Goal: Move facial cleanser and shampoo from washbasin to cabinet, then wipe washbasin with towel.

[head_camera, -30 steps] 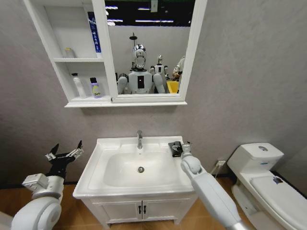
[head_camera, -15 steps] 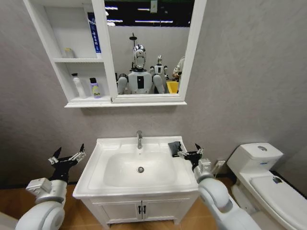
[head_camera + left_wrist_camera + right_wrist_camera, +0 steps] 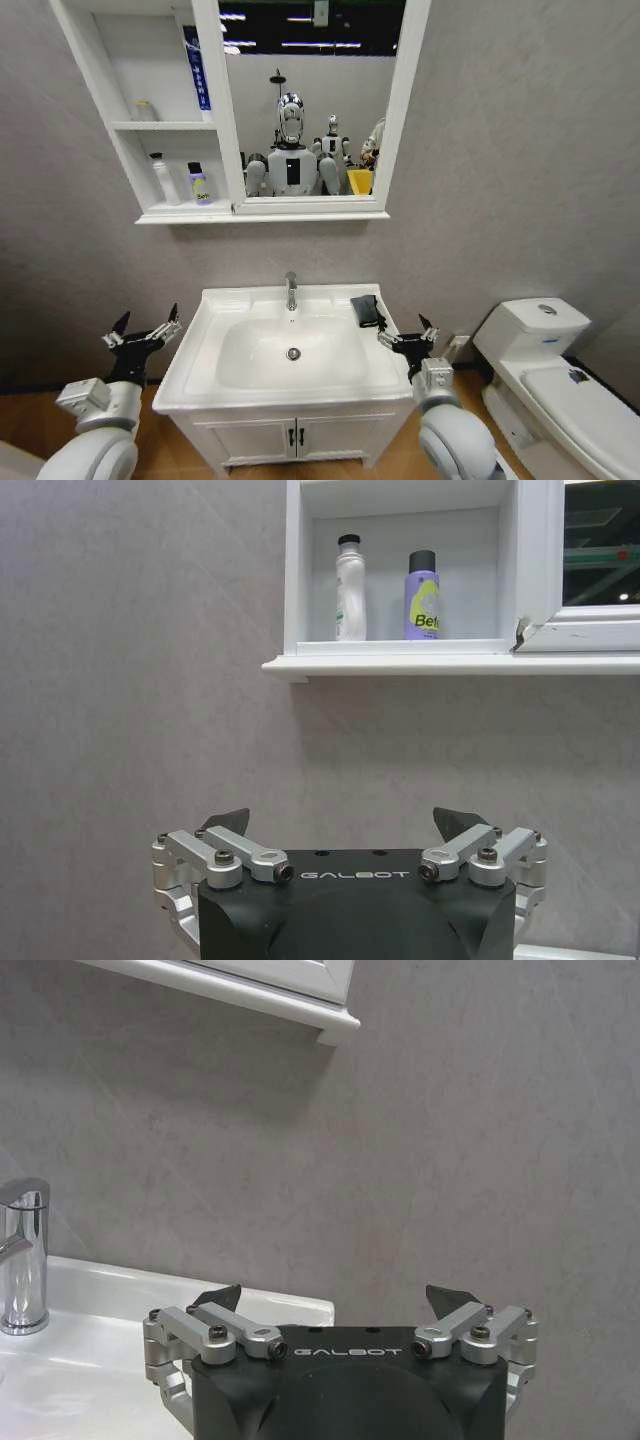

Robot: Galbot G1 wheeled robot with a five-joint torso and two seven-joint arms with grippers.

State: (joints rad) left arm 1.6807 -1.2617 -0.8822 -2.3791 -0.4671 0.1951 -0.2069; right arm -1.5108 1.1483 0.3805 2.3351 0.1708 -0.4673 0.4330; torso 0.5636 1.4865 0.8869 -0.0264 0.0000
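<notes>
The white washbasin with its chrome tap stands in the middle. The dark towel lies folded on its back right rim. On the lowest shelf of the cabinet stand a white bottle and a purple black-capped bottle; which is the facial cleanser and which the shampoo I cannot tell. In the left wrist view the white bottle and the purple bottle stand side by side. My left gripper is open, left of the basin. My right gripper is open and holds nothing, right of the basin, apart from the towel.
A white toilet stands at the right. The two-door vanity cupboard sits under the basin. A blue tube and a small jar occupy the upper shelves. The mirror reflects robots. A grey wall backs everything.
My right arm has pulled back from the towel and risen to the right of the basin. The towel stays on the rim. The left gripper dropped slightly.
</notes>
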